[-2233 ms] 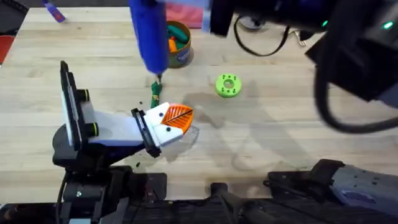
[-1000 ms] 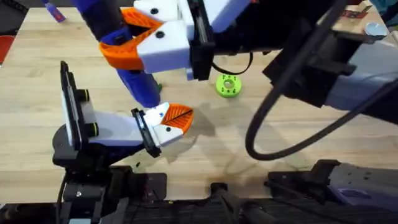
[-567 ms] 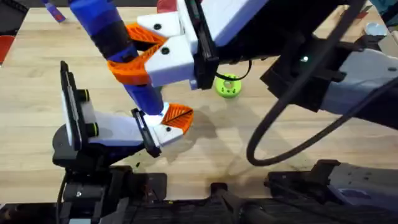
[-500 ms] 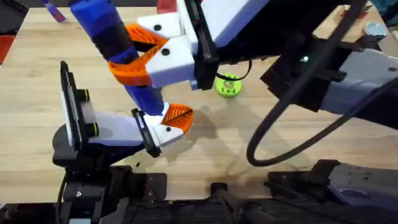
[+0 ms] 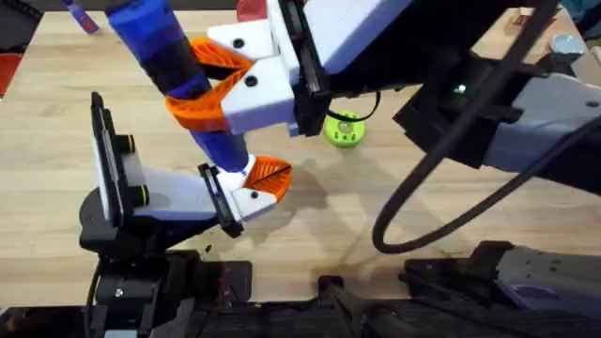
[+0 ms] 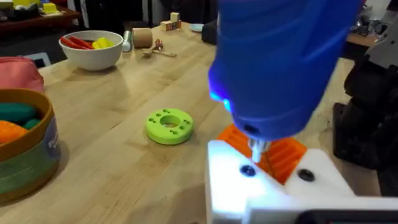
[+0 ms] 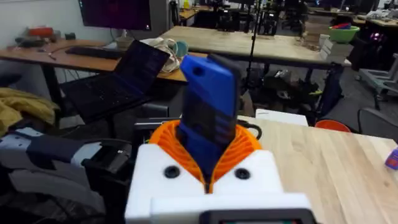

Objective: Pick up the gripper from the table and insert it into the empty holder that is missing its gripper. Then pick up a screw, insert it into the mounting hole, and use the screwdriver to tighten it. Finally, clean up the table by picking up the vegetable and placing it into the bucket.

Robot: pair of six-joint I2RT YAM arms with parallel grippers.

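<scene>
Screwdriver [image 5: 174, 70] clamped in right fingers [image 5: 202, 80], tip on holder [image 5: 246, 192]; left fingers closed; no legible writing.

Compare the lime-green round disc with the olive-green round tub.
The lime-green round disc lies flat and low; the olive-green round tub stands taller. The disc has small holes; the tub is open, holding orange and teal toys. The tub bears a blue-purple label; the disc none. Both sit on the wooden table.
</scene>
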